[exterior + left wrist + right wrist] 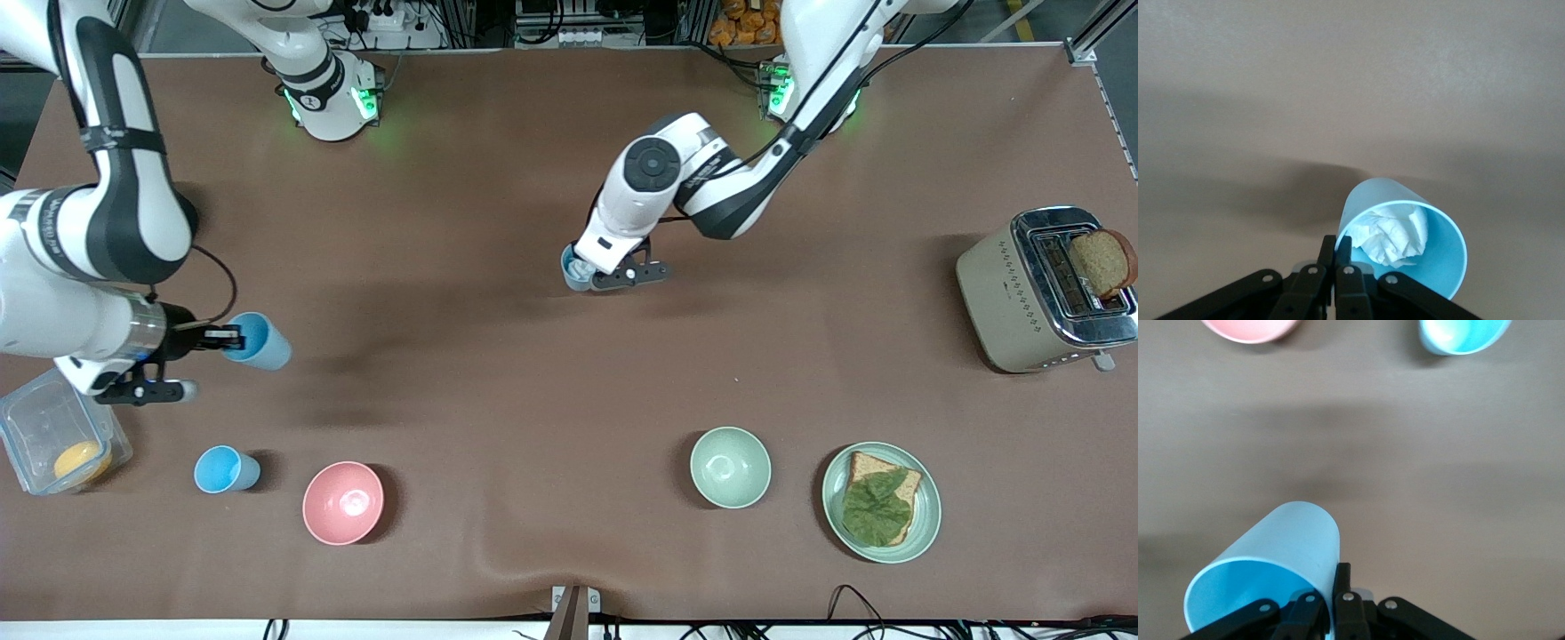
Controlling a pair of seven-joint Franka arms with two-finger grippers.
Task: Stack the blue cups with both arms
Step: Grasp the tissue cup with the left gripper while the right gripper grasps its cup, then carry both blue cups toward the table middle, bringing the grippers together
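My right gripper (pixel 227 338) is shut on the rim of a sky-blue cup (pixel 260 342) and holds it tilted over the table at the right arm's end. In the right wrist view, one finger of the gripper (pixel 1337 577) is inside the cup (pixel 1271 560) and one outside. My left gripper (pixel 578 267) is shut on the rim of a paler blue cup (pixel 572 271) over the table's middle. That cup (pixel 1431 260) holds crumpled white paper (pixel 1395 233), with the gripper (pixel 1337 250) pinching its wall. Another blue cup (pixel 227 468) stands upright beside the pink bowl (pixel 343 502).
A clear box (pixel 53 440) with an orange item sits below the right arm. A pale green bowl (pixel 730 467) and a plate (pixel 925 524) with bread and lettuce lie near the front edge. A toaster (pixel 1005 302) holding bread stands at the left arm's end.
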